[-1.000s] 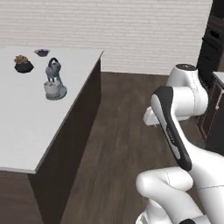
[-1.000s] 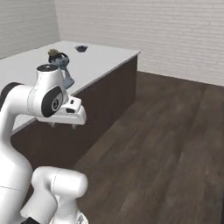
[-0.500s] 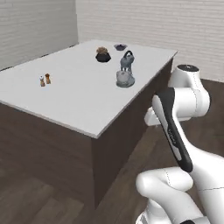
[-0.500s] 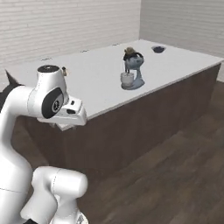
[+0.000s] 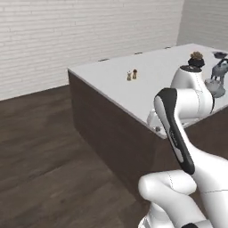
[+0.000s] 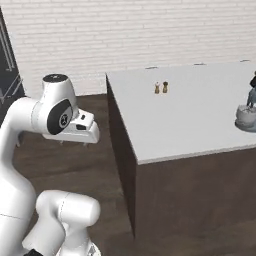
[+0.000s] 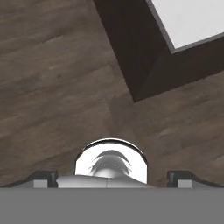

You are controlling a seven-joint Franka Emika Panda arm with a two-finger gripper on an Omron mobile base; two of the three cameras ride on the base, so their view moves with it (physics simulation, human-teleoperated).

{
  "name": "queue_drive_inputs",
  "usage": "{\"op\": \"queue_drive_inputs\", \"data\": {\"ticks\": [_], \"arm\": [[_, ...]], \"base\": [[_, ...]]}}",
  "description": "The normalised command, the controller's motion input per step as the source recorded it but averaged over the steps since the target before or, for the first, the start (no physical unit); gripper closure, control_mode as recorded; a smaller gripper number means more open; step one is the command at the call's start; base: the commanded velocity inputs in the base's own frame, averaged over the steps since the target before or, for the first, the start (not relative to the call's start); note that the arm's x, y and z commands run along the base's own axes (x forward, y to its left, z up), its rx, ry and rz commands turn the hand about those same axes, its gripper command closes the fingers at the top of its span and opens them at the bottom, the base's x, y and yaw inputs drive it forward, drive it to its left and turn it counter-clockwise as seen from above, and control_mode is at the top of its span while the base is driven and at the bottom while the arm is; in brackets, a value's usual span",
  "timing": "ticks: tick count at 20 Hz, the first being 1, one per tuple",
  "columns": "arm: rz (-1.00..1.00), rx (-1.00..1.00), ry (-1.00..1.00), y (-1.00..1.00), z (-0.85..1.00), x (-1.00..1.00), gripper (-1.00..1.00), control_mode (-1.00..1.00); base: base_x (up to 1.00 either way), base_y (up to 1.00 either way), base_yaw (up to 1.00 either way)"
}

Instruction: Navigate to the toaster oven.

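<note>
Room: white brick wall [image 5: 89, 35] ran behind everything, dark wood floor [image 5: 40, 147] below. In the right base view a dark panel [image 6: 7, 60] with thin metal bars stood at the far left edge; couldn't tell what it was.

Desk [image 5: 151, 75]: big island, white top, dark brown sides, corner pointed toward the base. In the hand view that same corner [image 7: 175, 39] sat upper right, floor everywhere else.

Arm: folded up close to the base, elbow high, wrist tucked just beside the desk's near edge in the left base view. Right base view showed the hand over the floor, left of the desk, apart from it.

Jaws [image 6: 82, 142]: pointed down at the floor, nothing between them. In the hand view the two finger tips [image 7: 41, 177] sat at opposite bottom corners, so they stood wide apart.

On the desk:
- grey kettle-like thing [image 5: 218, 73] on a grey round base, far right end; also at the right edge of the right base view [image 6: 247, 112].
- small dark bowl-like item [image 5: 196, 58] with something brown in it, behind the arm's top joint.
- another dark item [image 5: 221, 54] at the far right edge, too cut off to tell.
- two small shakers [image 5: 132, 75], one light, one dark, side by side near the desk's middle-left, well apart from the rest.

Toaster oven: couldn't place it from these views.
</note>
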Motion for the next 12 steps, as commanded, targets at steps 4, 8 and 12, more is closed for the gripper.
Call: {"op": "queue_drive_inputs", "data": {"ticks": [4,8,12], "arm": [[0.00,0.00,0.00,0.00,0.00,0.00,-1.00,1.00],[0.00,0.00,0.00,0.00,0.00,0.00,-1.00,1.00],[0.00,0.00,0.00,0.00,0.00,0.00,-1.00,1.00]], "base": [[0.49,0.02,0.82],[0.71,0.00,0.82],[0.97,-0.01,0.77]]}}
